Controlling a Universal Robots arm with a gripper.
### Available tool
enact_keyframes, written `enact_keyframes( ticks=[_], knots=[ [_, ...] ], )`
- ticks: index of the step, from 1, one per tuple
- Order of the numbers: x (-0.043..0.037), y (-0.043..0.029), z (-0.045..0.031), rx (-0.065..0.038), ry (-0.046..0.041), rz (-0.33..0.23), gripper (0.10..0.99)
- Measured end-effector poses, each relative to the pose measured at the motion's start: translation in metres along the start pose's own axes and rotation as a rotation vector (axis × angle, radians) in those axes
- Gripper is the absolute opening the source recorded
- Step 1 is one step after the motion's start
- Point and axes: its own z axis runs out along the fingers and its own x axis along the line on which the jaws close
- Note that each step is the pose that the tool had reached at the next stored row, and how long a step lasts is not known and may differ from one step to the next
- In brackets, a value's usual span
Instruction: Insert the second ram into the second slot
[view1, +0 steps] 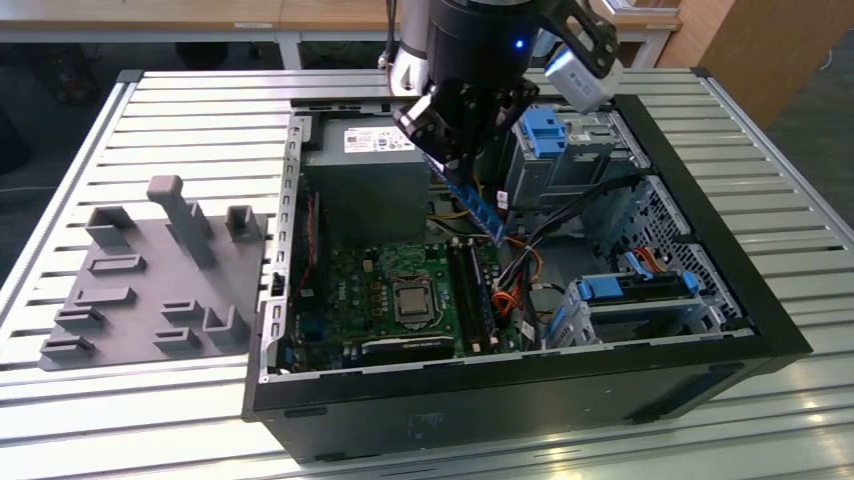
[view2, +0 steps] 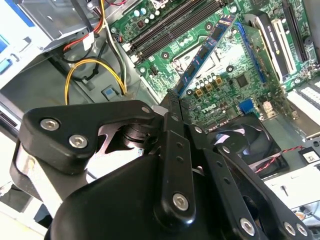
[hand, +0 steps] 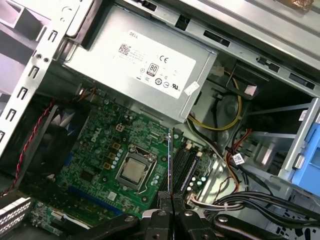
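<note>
My gripper (view1: 451, 150) hangs over the open computer case (view1: 747, 300), shut on the second ram (view1: 478, 205), a thin dark-blue stick that slants down toward the motherboard (view1: 360, 290). In the second wrist view the ram (view2: 205, 52) juts out from my gripper (view2: 172, 102) above the board, clear of it. In the first wrist view the ram (hand: 170, 160) appears edge-on, rising from my gripper (hand: 170, 200), just beside the long dark memory slots (hand: 184, 167). Those slots (view1: 470, 290) lie on the side of the processor socket (view1: 407, 300) toward the exterior view's right, below the ram's lower end.
A grey power supply (view1: 367, 160) sits in the case's far left corner. Blue drive-bay latches (view1: 547, 130) and a bundle of cables (view1: 527, 270) crowd the exterior view's right side. A black fan (view2: 250, 142) sits by the board. A grey fixture plate (view1: 147, 280) lies outside the case, at the exterior view's left.
</note>
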Motion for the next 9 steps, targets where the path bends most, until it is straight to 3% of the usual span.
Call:
enact_keyframes(
  ticks=[9],
  knots=[
    [0.0000, 0.0000, 0.0001, 0.001, -0.0018, 0.046, 0.122]
  ],
)
